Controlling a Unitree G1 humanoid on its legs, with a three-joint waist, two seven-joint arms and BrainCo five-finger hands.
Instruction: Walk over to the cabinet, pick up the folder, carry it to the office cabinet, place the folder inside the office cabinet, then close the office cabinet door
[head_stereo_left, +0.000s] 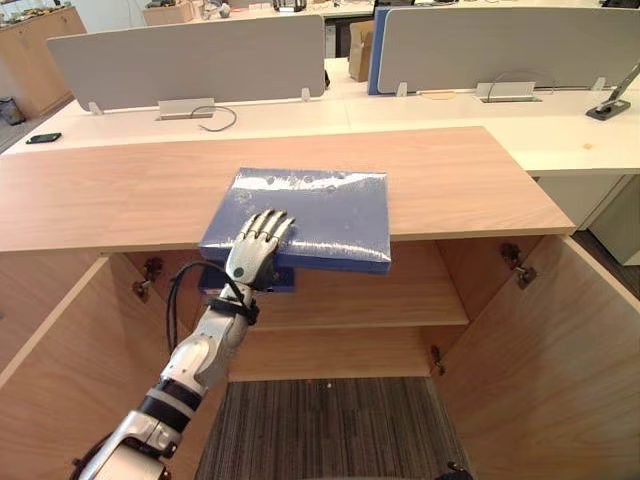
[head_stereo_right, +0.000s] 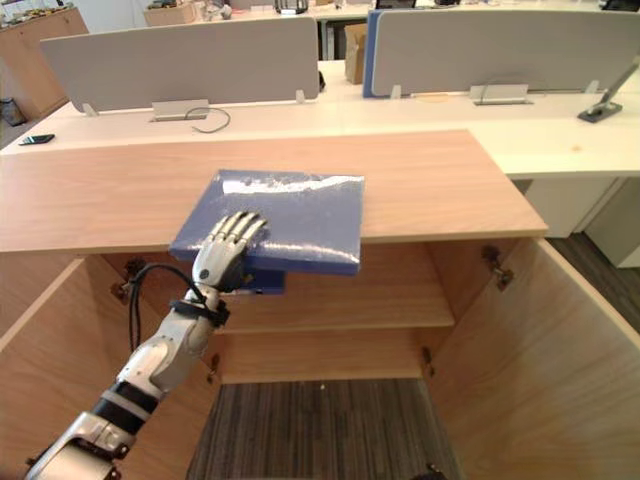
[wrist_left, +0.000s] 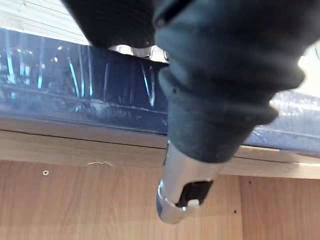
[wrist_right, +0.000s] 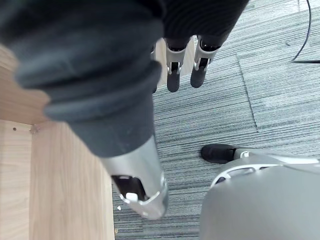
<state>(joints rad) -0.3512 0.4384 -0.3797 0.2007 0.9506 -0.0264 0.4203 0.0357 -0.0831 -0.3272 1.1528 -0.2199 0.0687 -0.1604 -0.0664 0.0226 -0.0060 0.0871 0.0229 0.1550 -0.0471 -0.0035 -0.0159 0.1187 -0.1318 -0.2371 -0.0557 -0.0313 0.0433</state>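
- While the robot faced the wooden cabinet (head_stereo_left: 450, 180), the blue folder (head_stereo_left: 320, 215) lay flat on its top at mid-width, with its 6 o'clock edge overhanging the front lip.
- Left hand (head_stereo_left: 258, 245): arm extended from 7 o'clock. The fingers lay straight and slightly spread on the folder's 7 o'clock corner. The thumb (wrist_left: 182, 200) pointed below the lip, and its contact with the folder could not be confirmed.
- Right hand (wrist_right: 173, 75): hung over grey carpet (wrist_right: 280, 100), fingers relaxed, holding nothing.
- Cabinet doors stood open, the right door (head_stereo_left: 560, 360) at 4 o'clock. An inner shelf (head_stereo_left: 380, 295) sat beneath the top.
- Grey desk screens (head_stereo_left: 190, 60) stood at 12 o'clock.
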